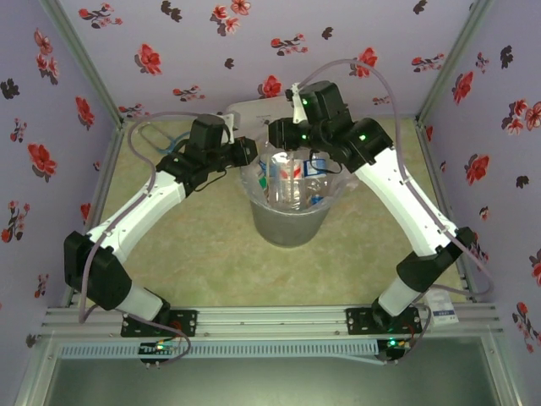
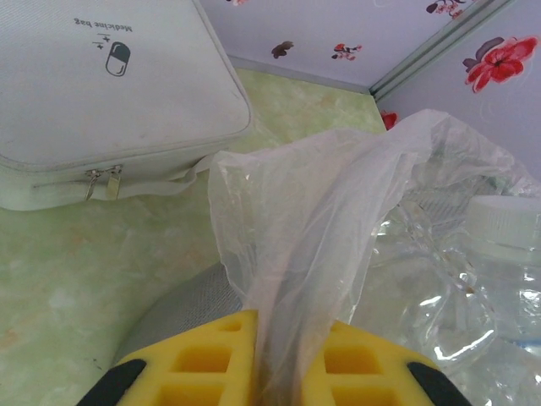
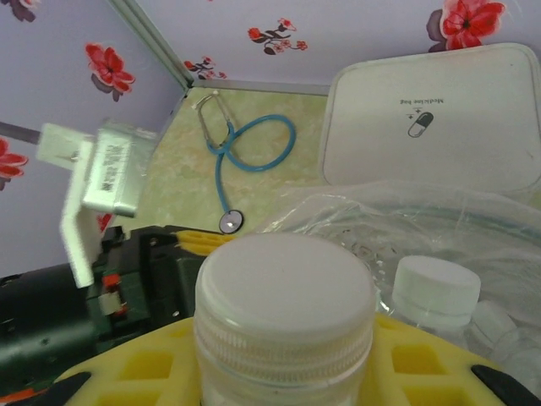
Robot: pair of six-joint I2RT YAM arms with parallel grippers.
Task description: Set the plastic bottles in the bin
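In the middle of the top view, the bin holds several bottles. The left gripper pinches its bag liner. The right gripper clamps a white-capped bottle over it.

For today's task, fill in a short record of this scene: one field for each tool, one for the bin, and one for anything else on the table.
left tool: shut on the bin's clear liner bag
right tool: shut on a white-capped bottle, above the bin's mouth
bin: grey, mid-table, several bottles inside
other items: white medicine bag behind the bin; blue stethoscope near the far left corner
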